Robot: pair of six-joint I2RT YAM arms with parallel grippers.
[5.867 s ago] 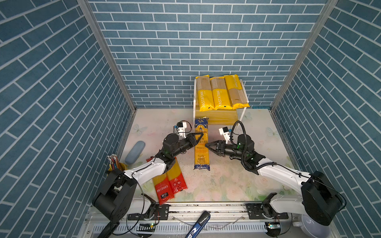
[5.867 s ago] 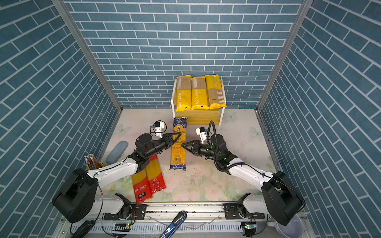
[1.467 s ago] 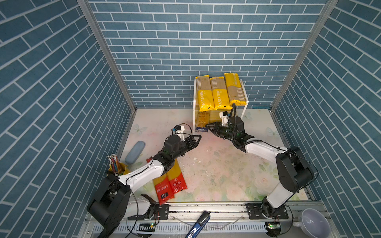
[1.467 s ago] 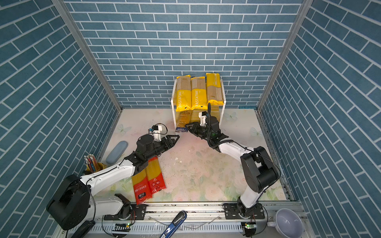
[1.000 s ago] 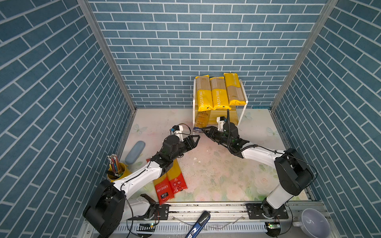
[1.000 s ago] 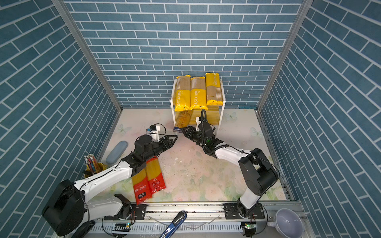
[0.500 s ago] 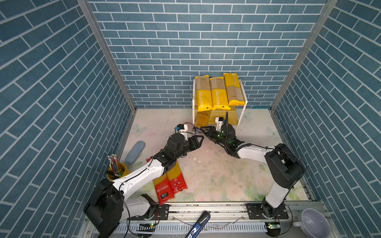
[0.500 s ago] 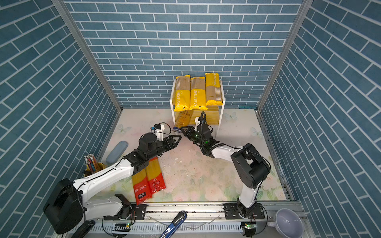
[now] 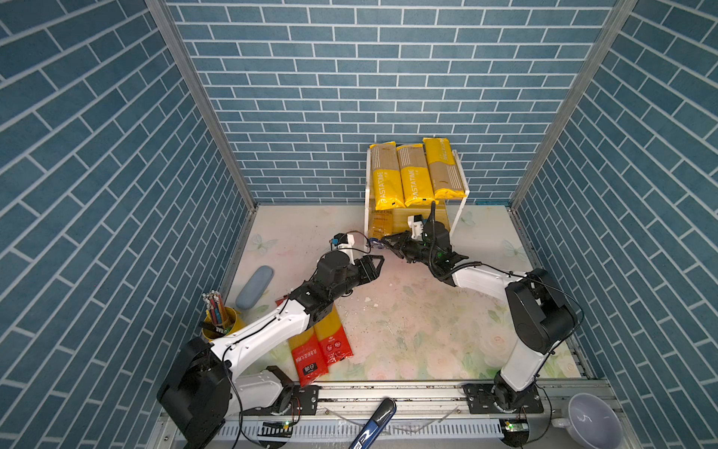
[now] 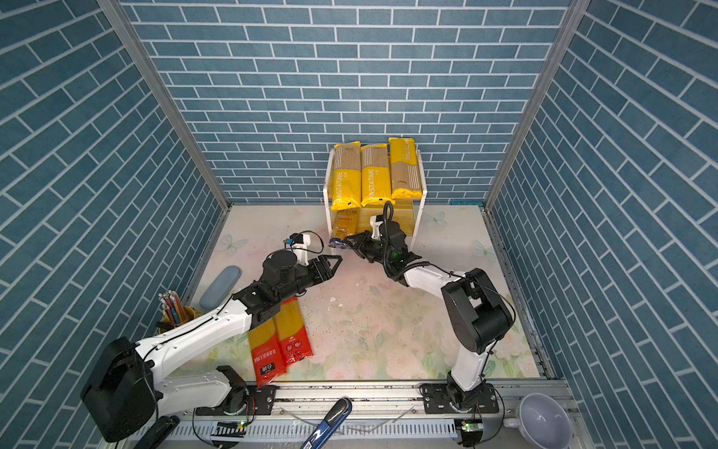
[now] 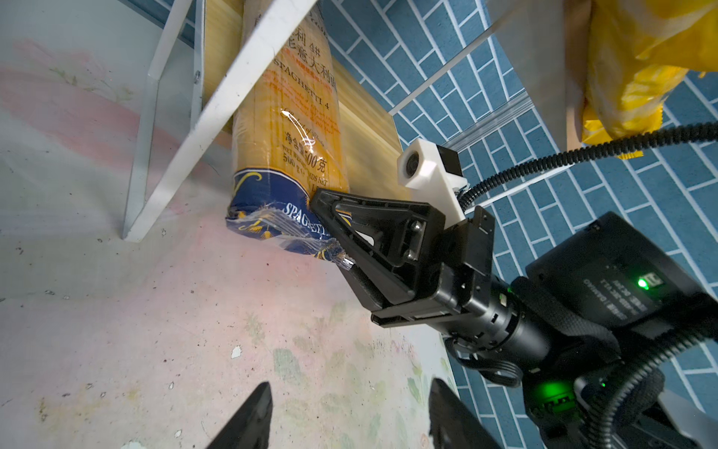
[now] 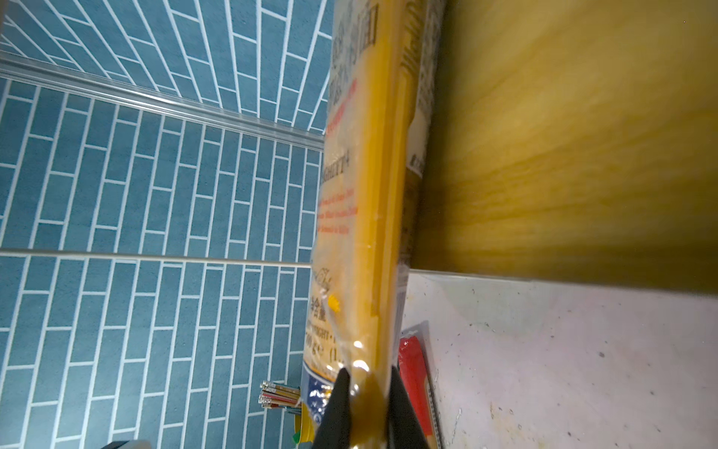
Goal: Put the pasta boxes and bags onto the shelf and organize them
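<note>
Shelf [image 9: 400,216] is standing at the far wall, right of centre, two tiers. Top tier is carrying three yellow packs [image 9: 412,179] side by side, near ends overhanging the front edge. The right one is sitting farther back than the others.

Two red packs [image 9: 322,350] are lying flat on the table [image 9: 427,330] near left, touching each other, far ends hidden under the left arm.

Blue pack [image 11: 287,128] is lying on the lower tier, left side, only partly in. It is running skewed, blue end sticking out past the board just beside the front left leg. That end is not touching the table.

Right gripper [image 12: 368,379] is pinching the blue pack's near end, jaws nearly together on it, a thin hold at the very tip. Left gripper [image 9: 379,266] is hovering just near-left of it, jaws about half apart, holding nothing.

Step, as I'm reading it: seating the blue pack, with the red packs waiting.

Risks:
- Pushing a skewed pack is likely jamming it against the leg or frame bar, bending it and snapping spaghetti.
- The tip pinch is on film only, so it may be slipping or tearing.
- Right arm and its cable are sitting just under the overhanging yellow packs, so lifting could be knocking them off.
- Grippers are working close together, so either one swinging could be clipping the other.
- Left arm is reaching over the red packs and could be dragging them if dropping low.
</note>
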